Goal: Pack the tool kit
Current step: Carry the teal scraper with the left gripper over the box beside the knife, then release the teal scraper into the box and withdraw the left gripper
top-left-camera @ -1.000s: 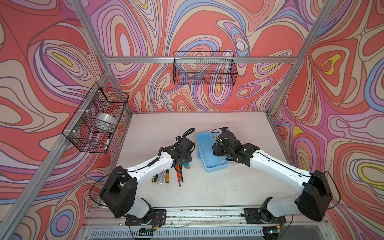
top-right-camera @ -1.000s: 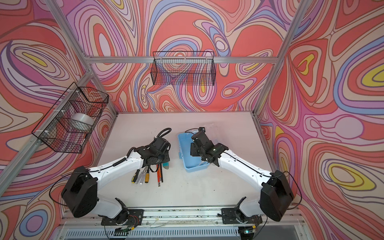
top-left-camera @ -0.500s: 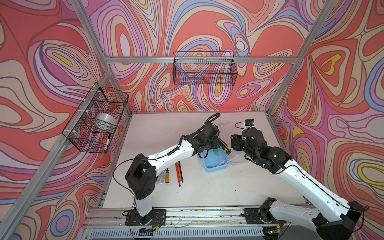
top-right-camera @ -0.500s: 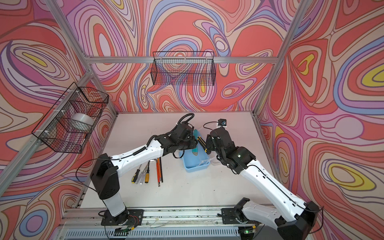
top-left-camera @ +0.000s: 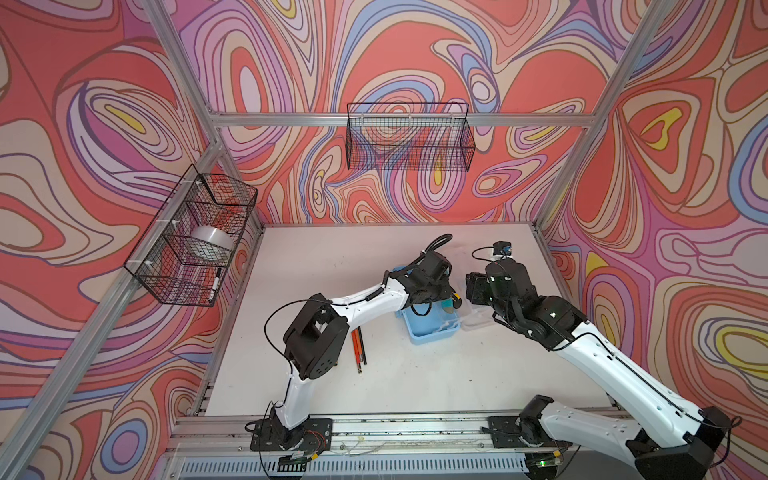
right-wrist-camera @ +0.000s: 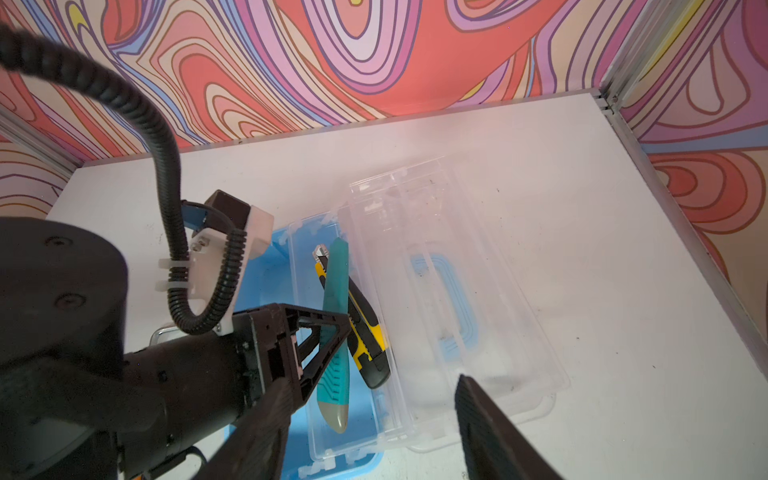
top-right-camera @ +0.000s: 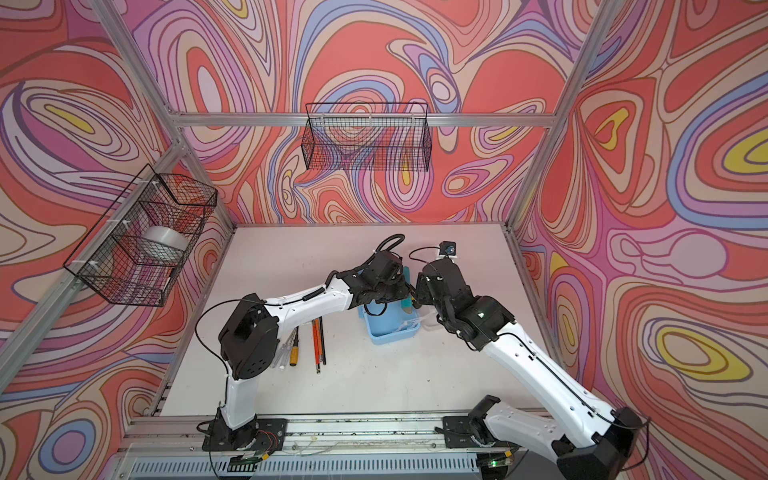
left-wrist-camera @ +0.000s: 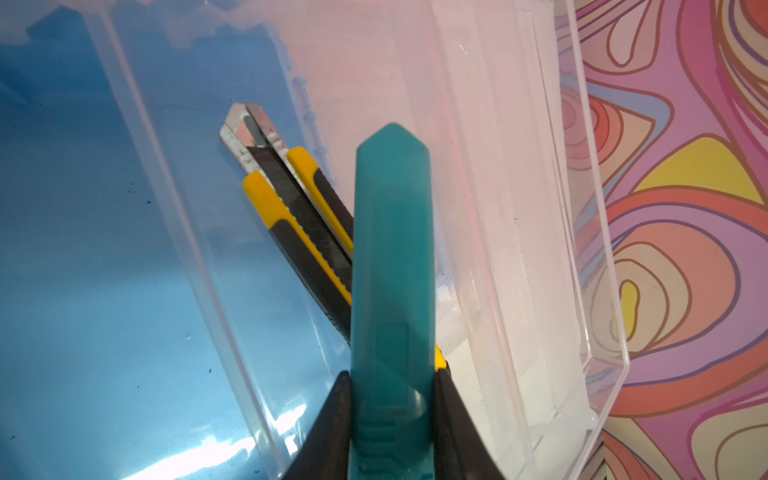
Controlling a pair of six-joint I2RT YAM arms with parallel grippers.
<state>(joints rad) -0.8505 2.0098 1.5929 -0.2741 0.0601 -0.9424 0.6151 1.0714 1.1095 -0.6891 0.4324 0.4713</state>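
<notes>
Box (top-left-camera: 432, 332): mid-table (top-left-camera: 415, 386), between the arms; clear lid (right-wrist-camera: 478, 291) open, lying flat beside it.
Left gripper (left-wrist-camera: 392, 386): clamped on a teal knife (left-wrist-camera: 392, 249), held over the box's clear tray (right-wrist-camera: 297, 266).
Yellow knife (left-wrist-camera: 299, 232): in the tray, under the teal one.
Right gripper (top-left-camera: 471, 291): jaws wide, empty, near the lid.
Screwdrivers (top-right-camera: 291, 349): loose on the table, left of the box.

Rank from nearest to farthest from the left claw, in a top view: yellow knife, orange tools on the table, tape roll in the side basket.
1. Yellow knife: in the blue box, right beside the left claw, which grips the teal knife.
2. Orange tools: on the table, left of the box.
3. Tape roll: in the side basket, far left.
</notes>
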